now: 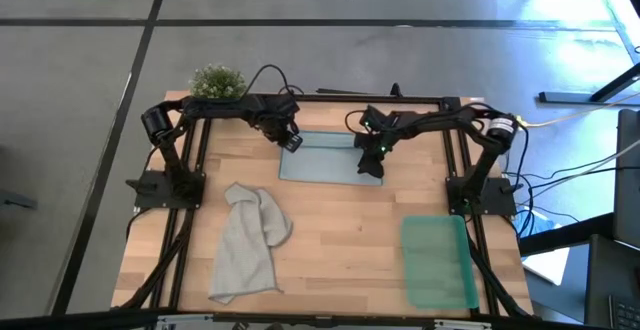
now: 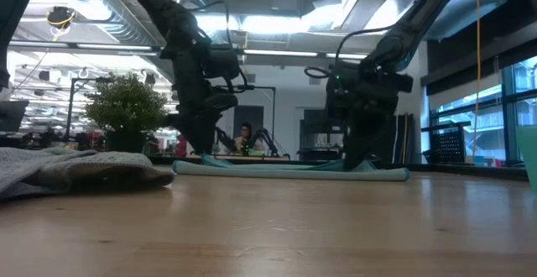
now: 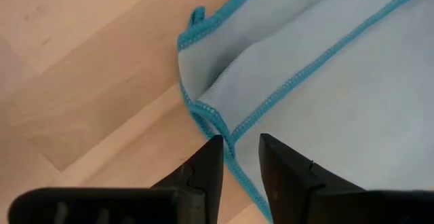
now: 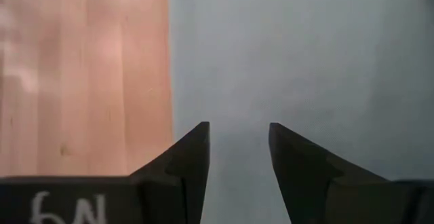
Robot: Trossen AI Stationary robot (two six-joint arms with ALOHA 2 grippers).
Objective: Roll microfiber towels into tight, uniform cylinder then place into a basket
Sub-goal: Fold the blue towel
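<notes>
The pale blue towel (image 1: pixel 325 157) lies spread flat on the far middle of the table. My left gripper (image 1: pixel 291 141) is down at its far left corner, open at the teal-hemmed edge (image 3: pixel 230 146). My right gripper (image 1: pixel 373 162) is open and points down over the towel's right end (image 4: pixel 305 61). I cannot tell whether its fingertips touch the cloth. The light grey towel (image 1: pixel 246 242) lies crumpled at the near left. The green basket (image 1: pixel 438 262) stands at the near right. My left gripper straddles the pale blue towel's hemmed edge (image 3: pixel 227 139) with its two open fingertips, close to the corner (image 3: pixel 196 20). The fingers come from above, pointing down. A raised fold (image 3: pixel 224 88) runs away from the fingers. The rest of the towel lies on the table.
A small bushy plant (image 1: pixel 217 80) stands at the far left corner. Bare wood lies between the blue towel and the near edge (image 1: pixel 340 240). In the low view a person (image 2: pixel 245 136) sits in the room behind the table.
</notes>
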